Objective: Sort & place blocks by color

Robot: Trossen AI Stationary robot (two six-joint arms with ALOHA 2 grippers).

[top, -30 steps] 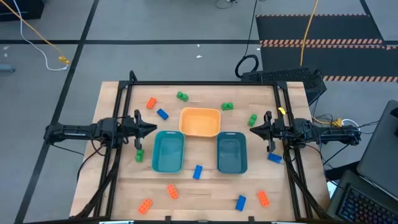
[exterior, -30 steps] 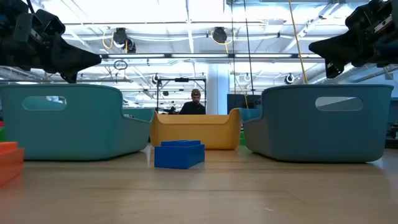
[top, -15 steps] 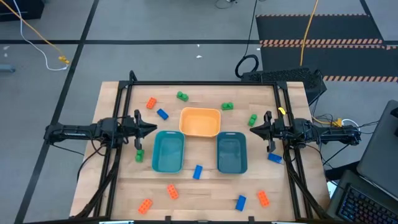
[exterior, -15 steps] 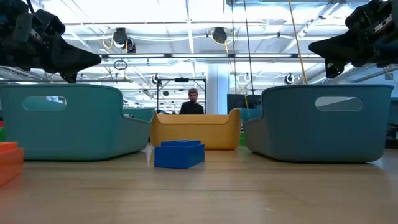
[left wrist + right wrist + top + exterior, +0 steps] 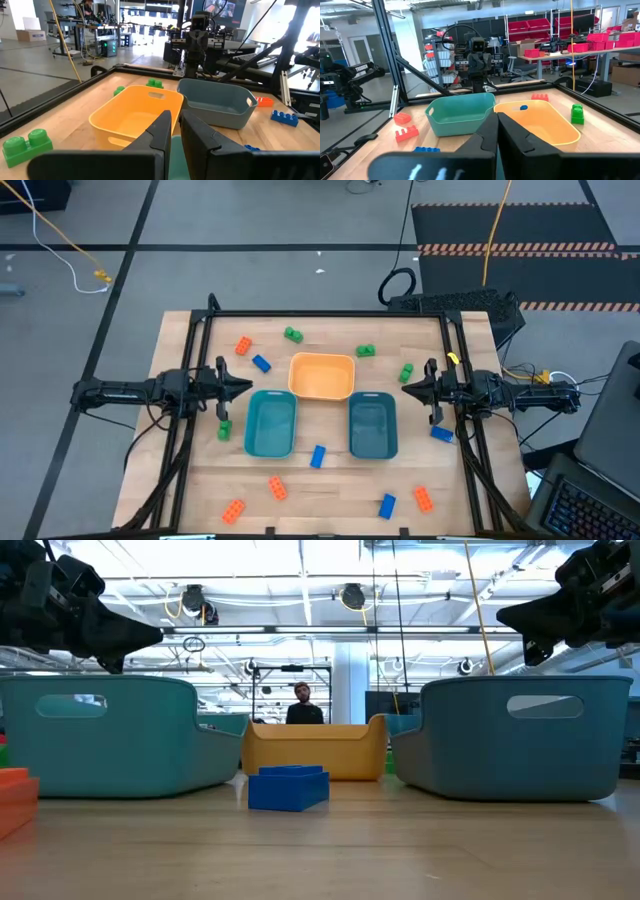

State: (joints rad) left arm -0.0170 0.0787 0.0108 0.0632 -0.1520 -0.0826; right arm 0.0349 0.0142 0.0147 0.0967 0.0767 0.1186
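Overhead, both arms wait at the table's sides with nothing held.

Left gripper [image 5: 248, 387], fingers a narrow slit apart, and right gripper [image 5: 404, 388], fingers pressed together, hover above the light wooden table [image 5: 330, 480]. The blocks [image 5: 318, 456], small studded bricks, lie scattered around two teal bins [image 5: 270, 423] and one yellow-orange bin [image 5: 321, 375]: four orange, four blue, apparently four green, one half hidden beneath the left arm. Beyond, grey floor, ceiling lights, and a person [image 5: 302, 703] behind the bins.

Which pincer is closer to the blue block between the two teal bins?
Roughly equal, left slightly nearer. The blue block lies near the table's midline; the left pincer and right pincer wait at opposite edges.
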